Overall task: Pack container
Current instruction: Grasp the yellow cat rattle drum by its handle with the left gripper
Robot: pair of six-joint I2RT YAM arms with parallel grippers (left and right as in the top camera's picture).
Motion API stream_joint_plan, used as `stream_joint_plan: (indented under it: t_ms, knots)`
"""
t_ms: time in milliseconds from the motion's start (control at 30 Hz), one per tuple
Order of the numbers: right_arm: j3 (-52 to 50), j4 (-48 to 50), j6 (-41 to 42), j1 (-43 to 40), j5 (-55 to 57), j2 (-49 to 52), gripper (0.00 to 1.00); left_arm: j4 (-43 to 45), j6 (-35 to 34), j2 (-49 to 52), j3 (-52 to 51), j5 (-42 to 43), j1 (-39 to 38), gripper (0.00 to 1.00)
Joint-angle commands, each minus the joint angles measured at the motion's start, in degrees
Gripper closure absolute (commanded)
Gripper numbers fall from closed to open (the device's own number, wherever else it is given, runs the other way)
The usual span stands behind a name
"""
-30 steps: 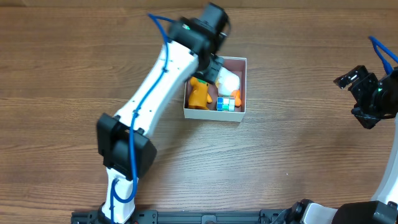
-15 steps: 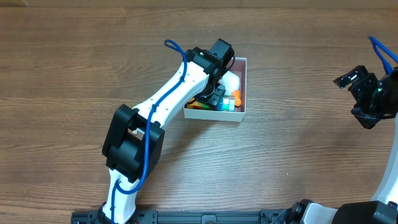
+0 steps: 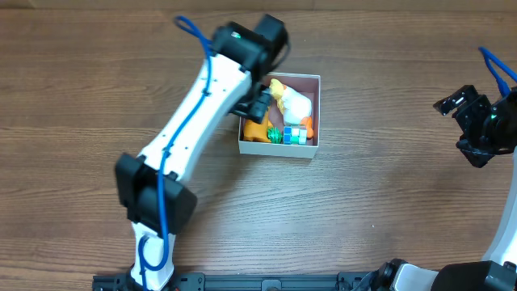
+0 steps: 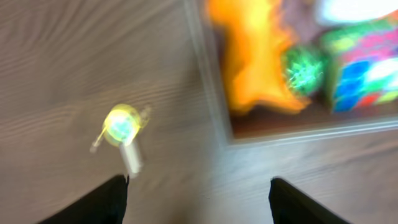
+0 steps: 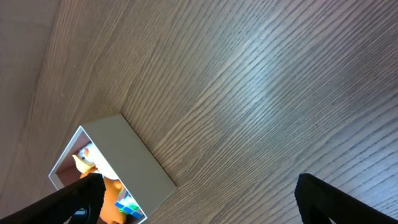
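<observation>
Withdrawn from the container [image 3: 315,113] since half a second ago is the left arm: then it was bent down over the toys inside, and now it is raised and swung back, so that the left fingers [image 4: 107,202] are held above the container's left wall. They are spread wide apart and nothing is held between them.

The container itself has not been shifted; it is found on the table [image 3: 380,210] at the same place, near the middle and a little toward the far side. Inside it an orange toy [image 4: 255,56] is lying against the left wall, a green ball [image 4: 303,71] is touching it, and a coloured cube [image 4: 364,68] is just beside the ball. A white toy [image 3: 295,103] is seen behind them, uncovered again now that the arm has been pulled away. The ball is judged to have been released just now, so one more thing is packed.

Outside the container, near its left wall, a small yellow-green thing [image 4: 121,124] is seen on the table; it is probably to be packed next.

Well to the right of the container, the right fingers [image 5: 81,199] have not been moved; they too are spread open and empty.
</observation>
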Motion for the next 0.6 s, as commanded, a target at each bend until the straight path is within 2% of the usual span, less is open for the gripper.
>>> stream_joint_plan:
  t_ms: [0,133,200,367,467,567]
  knots:
    - [0.8,0.3,0.3,-0.2,-0.3,-1.0,0.00,-2.0,-2.3,-4.9,-0.5,-1.9,6.7,0.29]
    - [0.8,0.3,0.3,-0.2,-0.3,-1.0,0.00,-1.9,-2.3,-9.8,-10.9,-2.0,13.5,0.28]
    - [0.8,0.3,0.3,-0.2,-0.3,-1.0,0.00,0.8,-2.3,-11.6,-19.4,-3.6,16.9,0.27]
    - [0.8,0.3,0.3,-0.2,-0.3,-1.0,0.00,20.8,0.6,-12.5,-40.6,5.7,23.3,0.23]
    - [0.8,0.3,0.3,-0.2,-0.3,-1.0,0.00,29.6,3.5,-12.5,-47.3,7.7,24.8,0.23]
    - [0.8,0.3,0.3,-0.2,-0.3,-1.0,0.00,34.3,5.0,-12.5,-50.0,7.4,24.8,0.25]
